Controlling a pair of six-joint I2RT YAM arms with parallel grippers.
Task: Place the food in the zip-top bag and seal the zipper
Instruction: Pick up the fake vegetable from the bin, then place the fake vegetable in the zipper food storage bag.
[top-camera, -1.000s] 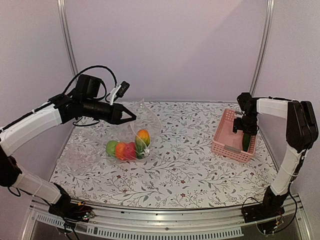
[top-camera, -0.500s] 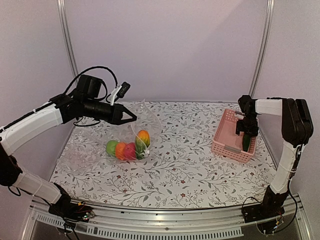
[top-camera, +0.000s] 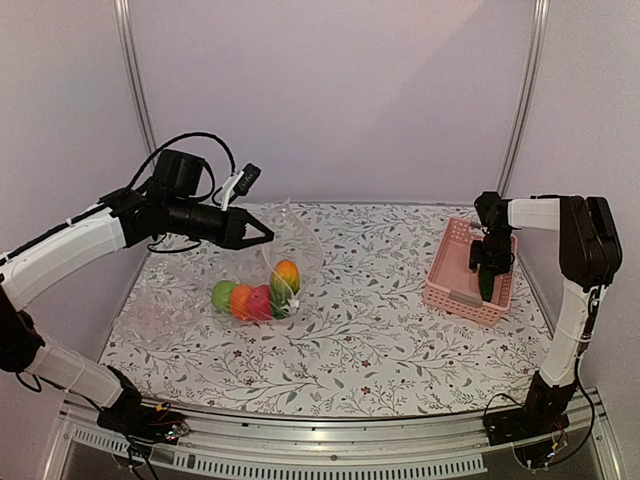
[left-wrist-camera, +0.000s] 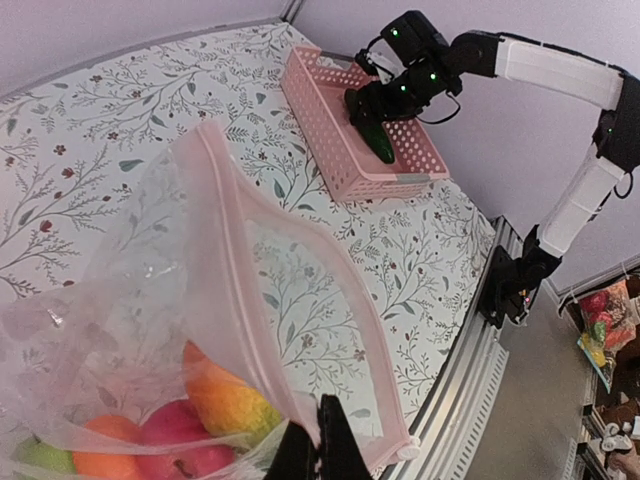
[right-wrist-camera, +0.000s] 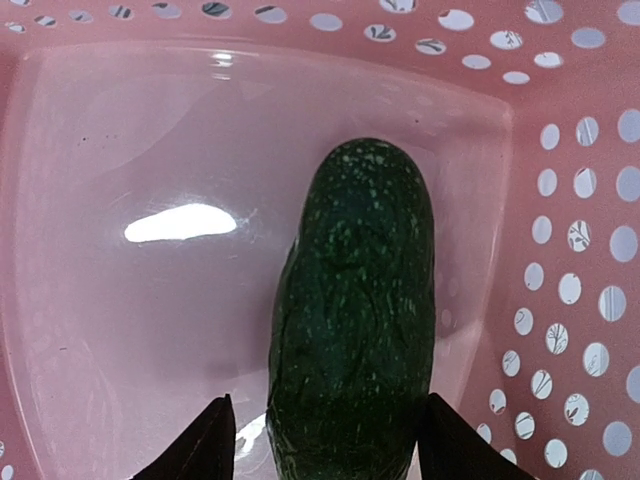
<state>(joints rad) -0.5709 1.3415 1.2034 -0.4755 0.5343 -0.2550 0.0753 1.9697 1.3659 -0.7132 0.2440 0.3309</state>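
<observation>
At nine o'clock: pinching the top edge of the zip-top bag (left-wrist-camera: 130, 280) in the tight-shut left claw (left-wrist-camera: 320, 450), mouth held up and wide. Inside: green apple (top-camera: 223, 296), orange (top-camera: 241, 301), red apple (top-camera: 260, 301), mango (top-camera: 286, 274). At three o'clock: straddling the cucumber (right-wrist-camera: 355, 320) in the pink basket (top-camera: 450, 280) with the open right claw (right-wrist-camera: 322, 445), one finger each side. Looks like grabbing the last piece. Next: squeeze, lift, carry over to the bag, drop in, then press the zipper (left-wrist-camera: 250, 290) shut.
</observation>
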